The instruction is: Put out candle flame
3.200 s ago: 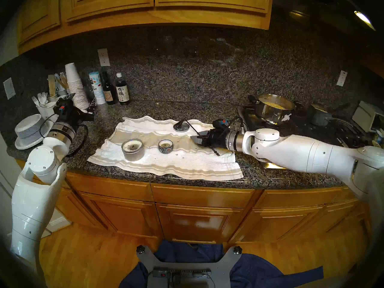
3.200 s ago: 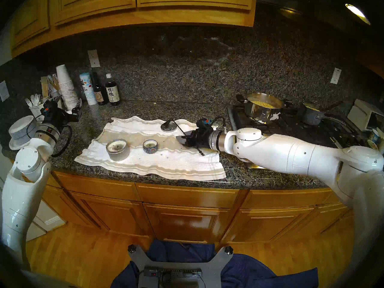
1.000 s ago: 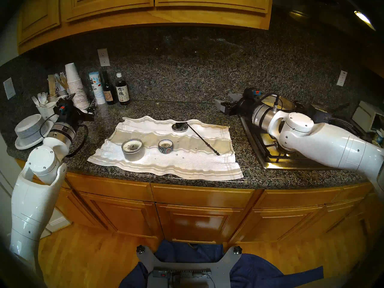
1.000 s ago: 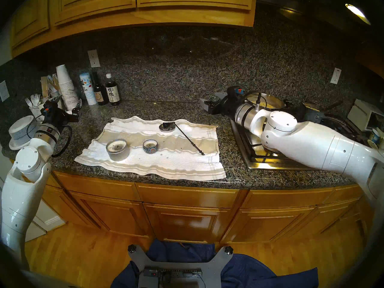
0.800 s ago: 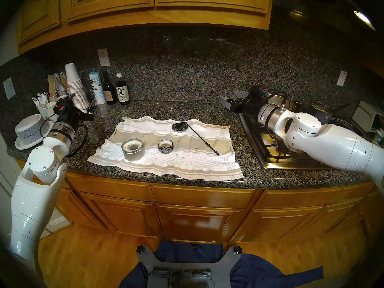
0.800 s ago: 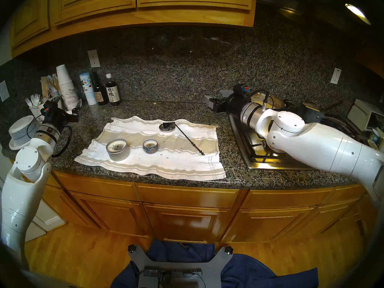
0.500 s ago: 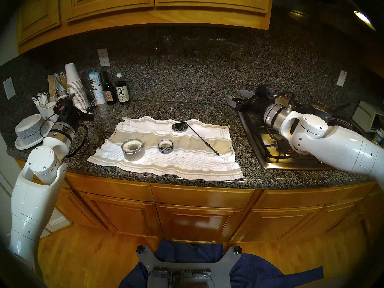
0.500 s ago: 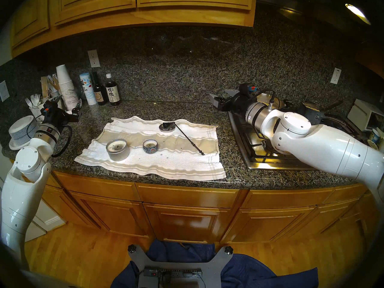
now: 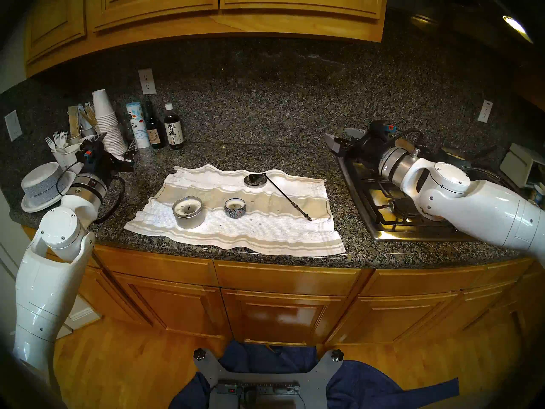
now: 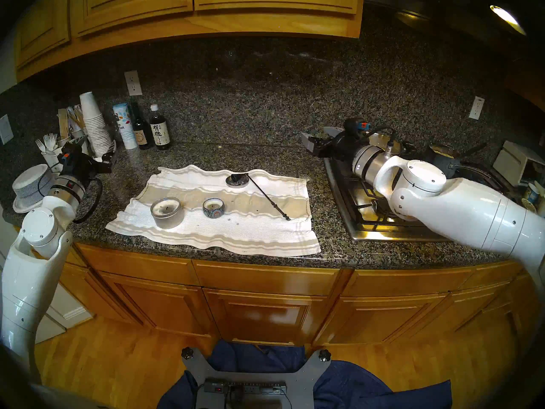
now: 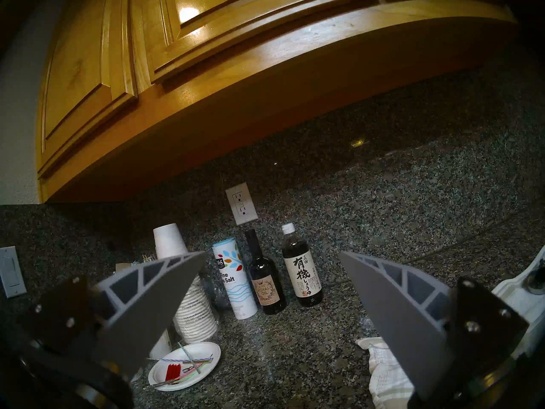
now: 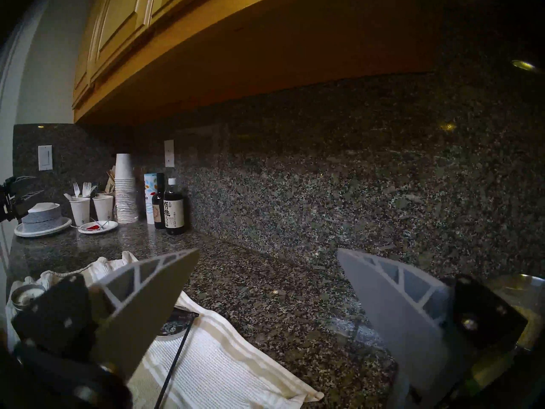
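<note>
My right gripper (image 9: 339, 139): wide, empty, above stove's left edge
Black long-handled metal snuffer (image 9: 283, 194): on striped towel's right half
My left gripper (image 11: 269, 253): wide, empty

Home kitchen, granite countertop (image 9: 265, 154), wooden cabinets (image 9: 206, 7), gas stove (image 9: 383, 199), condiment bottles (image 9: 173, 128)

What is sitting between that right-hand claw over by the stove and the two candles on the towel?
Nothing blocks it. The right gripper, open and empty, hangs above bare countertop. Between it and the tin candle and patterned candle lies only the snuffer, flat on the towel, low enough to pass over.
</note>
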`<state>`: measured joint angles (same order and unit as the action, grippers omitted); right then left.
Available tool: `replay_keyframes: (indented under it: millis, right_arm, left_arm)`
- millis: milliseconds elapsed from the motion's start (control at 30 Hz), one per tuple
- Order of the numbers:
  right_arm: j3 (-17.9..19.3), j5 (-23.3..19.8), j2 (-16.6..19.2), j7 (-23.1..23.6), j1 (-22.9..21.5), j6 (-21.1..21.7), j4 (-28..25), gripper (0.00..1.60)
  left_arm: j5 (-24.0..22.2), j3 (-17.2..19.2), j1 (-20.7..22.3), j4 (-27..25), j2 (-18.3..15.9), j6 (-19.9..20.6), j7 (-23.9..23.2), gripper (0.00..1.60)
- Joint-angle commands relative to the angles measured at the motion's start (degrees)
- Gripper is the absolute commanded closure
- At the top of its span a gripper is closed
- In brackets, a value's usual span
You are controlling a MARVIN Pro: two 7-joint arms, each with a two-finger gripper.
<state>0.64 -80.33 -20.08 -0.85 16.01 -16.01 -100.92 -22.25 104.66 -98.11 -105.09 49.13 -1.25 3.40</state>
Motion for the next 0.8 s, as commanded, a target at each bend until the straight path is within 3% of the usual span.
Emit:
replay_keyframes:
  millis: [0,767]
  right_arm:
    - [2.0,0.4,0.4,0.0,-2.2,-1.0,-0.2,0.00]
    - [2.0,0.6,0.5,-0.2,-2.1,-1.0,-0.3,0.00]
  left_arm:
    - [0.1,0.9,1.3,-1.4,-0.7,-1.1,0.0,0.00]
    - [0.0,0.8,1.3,-1.4,-0.9,-1.2,0.2,0.00]
